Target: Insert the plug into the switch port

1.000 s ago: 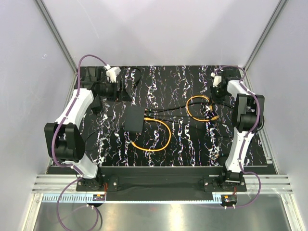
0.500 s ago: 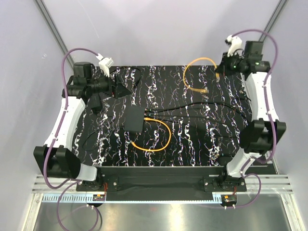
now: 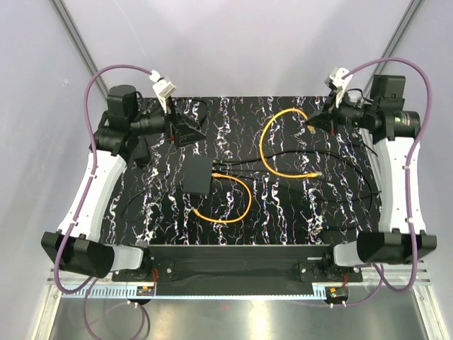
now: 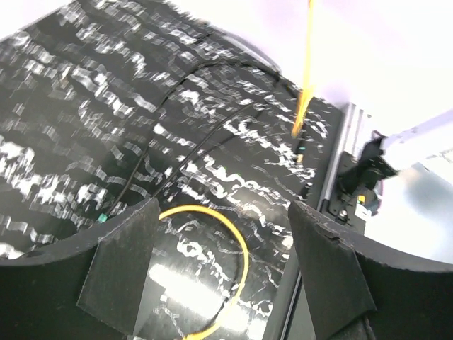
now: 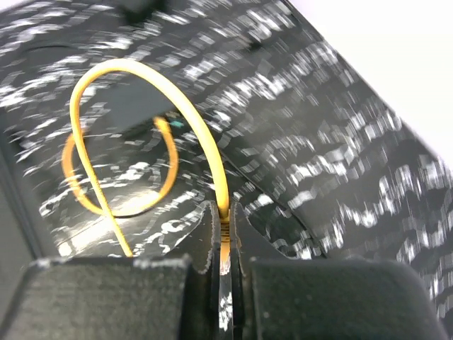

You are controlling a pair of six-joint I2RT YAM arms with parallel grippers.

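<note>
My right gripper point(image 3: 310, 127) point(image 5: 223, 214) hangs above the back right of the mat, shut on the ribbed plug point(image 5: 225, 230) of the orange cable point(image 3: 267, 142). The connector tip itself is hidden between the fingers. From the jaws the cable arcs down in a loop, and its other end point(image 3: 318, 173) hangs above the mat. The flat black switch box point(image 3: 198, 177) point(image 5: 134, 106) rests left of centre; its port cannot be made out. Above the back left, beyond the box, my left gripper point(image 3: 191, 132) point(image 4: 223, 262) is open and holds nothing.
A second orange loop point(image 3: 230, 200) point(image 4: 226, 241) lies in front of the box, one end at the box's right edge. Thin black cables point(image 3: 290, 152) cross the marbled mat point(image 3: 283, 212) to the right. White enclosure walls and metal posts point(image 3: 78, 49) close in the sides.
Both arms have lifted and stretched out. The right gripper raised the orange cable off the mat, then brought it back toward the centre. The left gripper's jaws opened a little wider.
</note>
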